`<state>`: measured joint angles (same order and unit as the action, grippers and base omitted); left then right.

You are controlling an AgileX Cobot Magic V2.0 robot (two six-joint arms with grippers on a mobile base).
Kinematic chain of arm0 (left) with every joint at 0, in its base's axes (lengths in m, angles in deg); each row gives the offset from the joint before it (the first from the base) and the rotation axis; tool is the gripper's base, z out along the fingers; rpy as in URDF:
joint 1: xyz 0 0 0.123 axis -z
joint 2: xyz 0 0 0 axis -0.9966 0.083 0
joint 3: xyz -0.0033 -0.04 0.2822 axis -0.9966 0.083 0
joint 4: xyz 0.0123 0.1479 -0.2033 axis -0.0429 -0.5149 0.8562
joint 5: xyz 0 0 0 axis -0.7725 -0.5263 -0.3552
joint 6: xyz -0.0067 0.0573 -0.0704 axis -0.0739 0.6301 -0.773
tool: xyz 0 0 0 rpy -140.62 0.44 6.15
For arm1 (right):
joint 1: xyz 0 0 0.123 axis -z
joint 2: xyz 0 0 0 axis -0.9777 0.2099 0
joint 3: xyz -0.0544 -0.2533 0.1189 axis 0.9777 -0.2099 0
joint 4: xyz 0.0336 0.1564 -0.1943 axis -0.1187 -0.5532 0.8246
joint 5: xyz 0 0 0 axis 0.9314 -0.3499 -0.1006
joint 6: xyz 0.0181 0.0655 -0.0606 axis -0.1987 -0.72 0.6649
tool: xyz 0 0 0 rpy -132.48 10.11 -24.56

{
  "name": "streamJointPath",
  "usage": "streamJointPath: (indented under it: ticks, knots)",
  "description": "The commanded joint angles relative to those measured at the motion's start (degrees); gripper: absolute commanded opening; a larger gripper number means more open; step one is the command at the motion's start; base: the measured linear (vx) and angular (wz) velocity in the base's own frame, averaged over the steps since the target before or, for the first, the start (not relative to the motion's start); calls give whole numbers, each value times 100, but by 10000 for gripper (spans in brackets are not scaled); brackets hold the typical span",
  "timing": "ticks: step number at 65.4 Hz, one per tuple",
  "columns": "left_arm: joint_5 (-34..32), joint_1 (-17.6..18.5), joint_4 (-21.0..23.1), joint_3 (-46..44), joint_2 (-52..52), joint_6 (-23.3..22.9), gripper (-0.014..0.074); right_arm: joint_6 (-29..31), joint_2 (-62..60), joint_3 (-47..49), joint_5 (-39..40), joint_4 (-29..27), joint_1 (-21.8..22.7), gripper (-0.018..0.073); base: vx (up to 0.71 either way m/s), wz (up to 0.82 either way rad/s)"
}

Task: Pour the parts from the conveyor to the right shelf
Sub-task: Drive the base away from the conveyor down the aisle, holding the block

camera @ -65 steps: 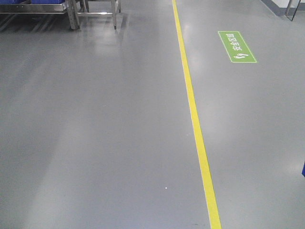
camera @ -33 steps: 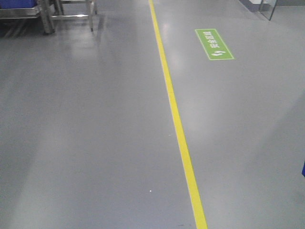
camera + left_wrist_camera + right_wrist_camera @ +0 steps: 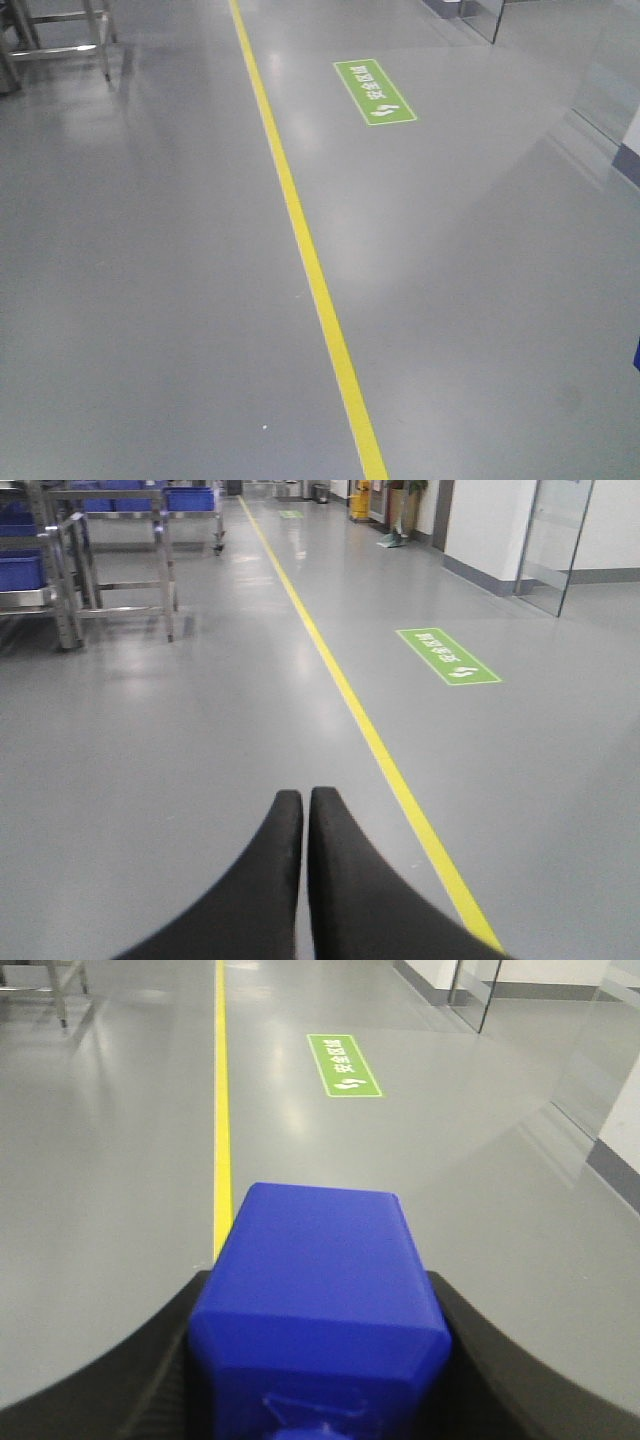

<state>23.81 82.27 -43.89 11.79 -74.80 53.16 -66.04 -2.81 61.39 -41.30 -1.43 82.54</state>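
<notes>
Item 1, right gripper [image 3: 315, 1295]: jaws spread to the width of the blue block [image 3: 320, 1260] and clamped on its sides, holding it above the grey floor [image 3: 130, 250].
Item 2, left gripper [image 3: 305, 800]: fingers pressed together tip to tip, nothing between them.
Item 3, yellow line [image 3: 300, 240], with a green floor sign [image 3: 375, 92] to its right.
Item 4, steel rack [image 3: 165, 580] carrying blue bins [image 3: 190, 498] (far left in my left wrist view), well apart from both grippers.
</notes>
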Motion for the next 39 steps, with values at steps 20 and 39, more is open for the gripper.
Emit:
streamJointPath:
  ticks: [20, 39]
  knots:
    - [-425, 41, 45, -113, -72, -49, -6, 40, 79, 148, 439, -13, 11, -4, 26, -20]
    - [-425, 41, 45, -113, -72, -49, -6, 40, 79, 148, 405, -13, 11, -4, 40, 3]
